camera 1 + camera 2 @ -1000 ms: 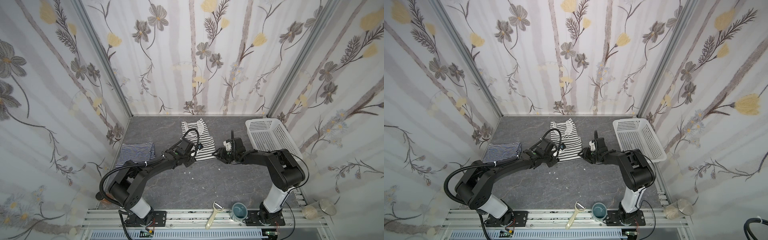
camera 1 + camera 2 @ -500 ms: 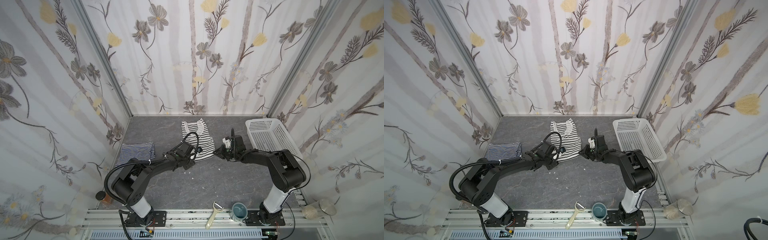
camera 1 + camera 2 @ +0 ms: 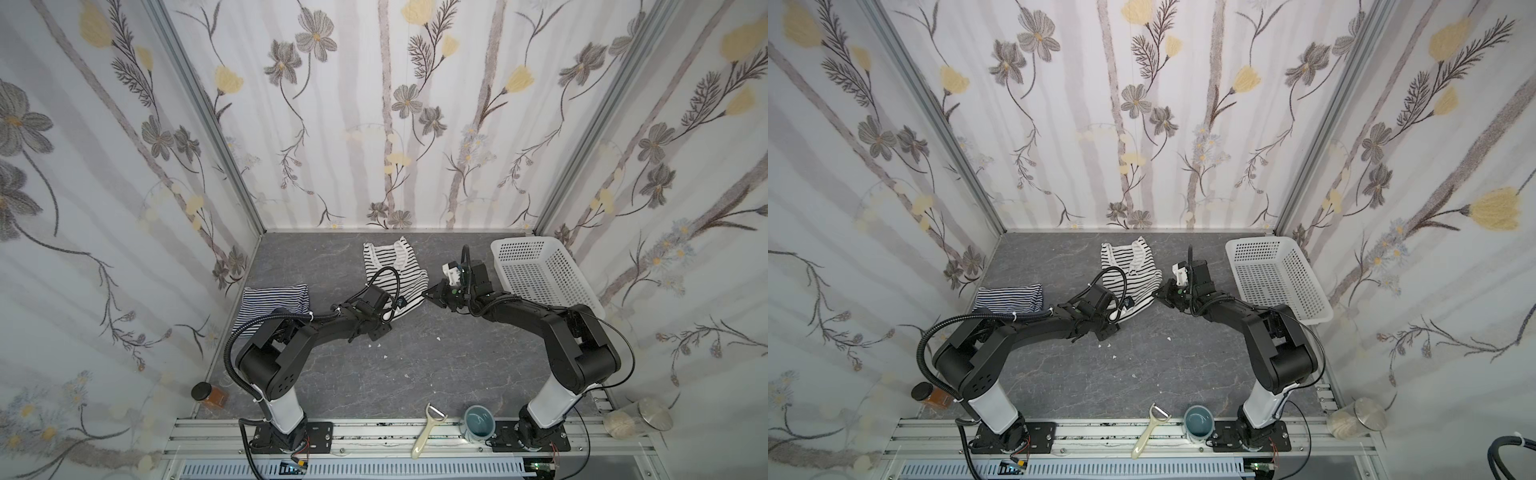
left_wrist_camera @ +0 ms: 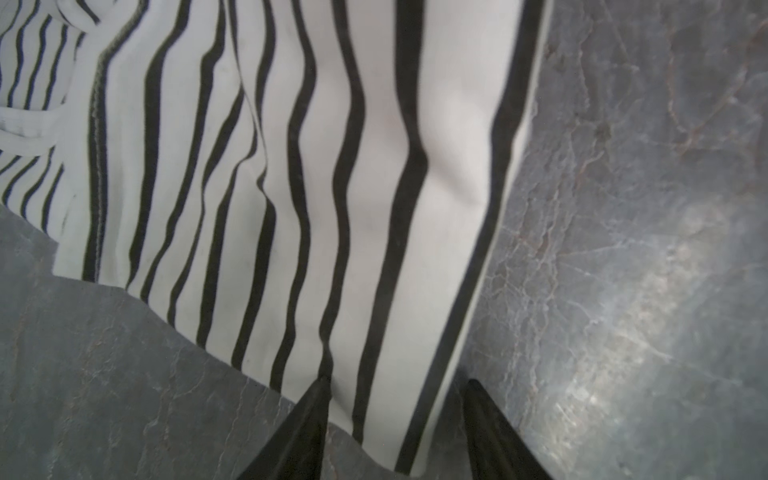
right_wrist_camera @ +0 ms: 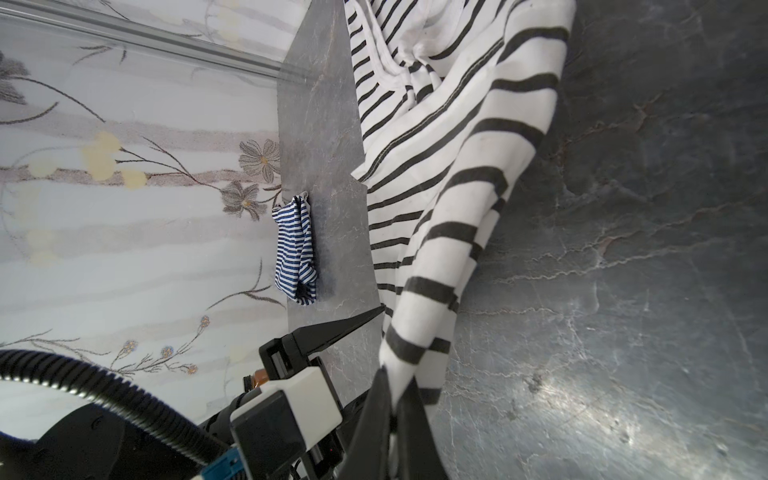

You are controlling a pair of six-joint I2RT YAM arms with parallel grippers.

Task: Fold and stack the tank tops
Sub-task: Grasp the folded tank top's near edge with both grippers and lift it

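Note:
The white tank top with black stripes (image 3: 390, 266) (image 3: 1128, 266) lies spread at the back middle of the table. My right gripper (image 5: 397, 380) (image 3: 426, 294) is shut on its near right corner, and the fabric (image 5: 457, 166) rises slightly from the pinch. My left gripper (image 4: 397, 386) (image 3: 387, 319) is open at the near left hem corner. Its two fingertips (image 4: 320, 395) straddle a strip of the striped fabric (image 4: 332, 187) against the table. The navy-and-white tank top (image 3: 274, 301) (image 3: 1009, 299) (image 5: 297, 249) lies folded at the left wall.
A white perforated basket (image 3: 523, 243) stands at the back right, close behind my right arm. On the front rail lie a peeler (image 3: 428, 428) and a blue cup (image 3: 478, 422). An amber jar (image 3: 208, 392) stands front left. Small white scraps (image 3: 376, 344) dot the grey table.
My right gripper has closed on the white striped top's corner. My left gripper has shifted a little along the near hem and still straddles it.

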